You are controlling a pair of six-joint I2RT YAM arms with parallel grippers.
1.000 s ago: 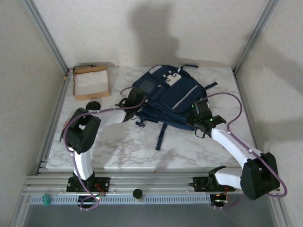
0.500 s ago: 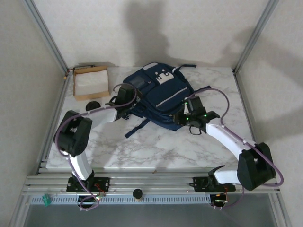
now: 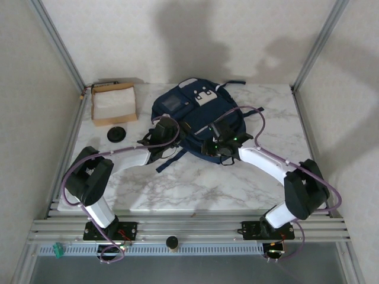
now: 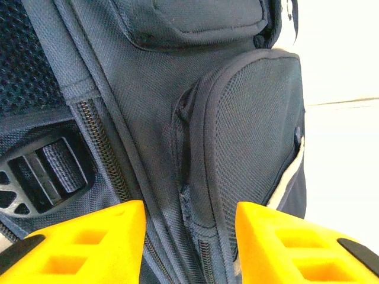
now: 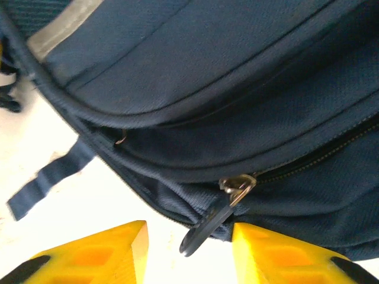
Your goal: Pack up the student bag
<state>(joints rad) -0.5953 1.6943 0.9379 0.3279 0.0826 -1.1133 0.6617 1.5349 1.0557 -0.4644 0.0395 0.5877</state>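
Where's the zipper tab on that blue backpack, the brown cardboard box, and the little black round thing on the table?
Dark blue zipper tab [image 5: 204,226]: right wrist view, middle of the hanging tab.
Shallow brown cardboard box [image 3: 115,122]: top external view, its near wall.
Small black round disc [image 3: 116,134]: top external view, its centre.

You get soft light from above. Big grey shadows fall on the back wall [image 3: 118,41]. In your wrist pictures the table [image 5: 118,195] glows too white beside the dark student bag [image 5: 237,89].

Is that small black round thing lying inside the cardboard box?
No, the black round thing lies on the marble table just outside the cardboard box, on its near side.
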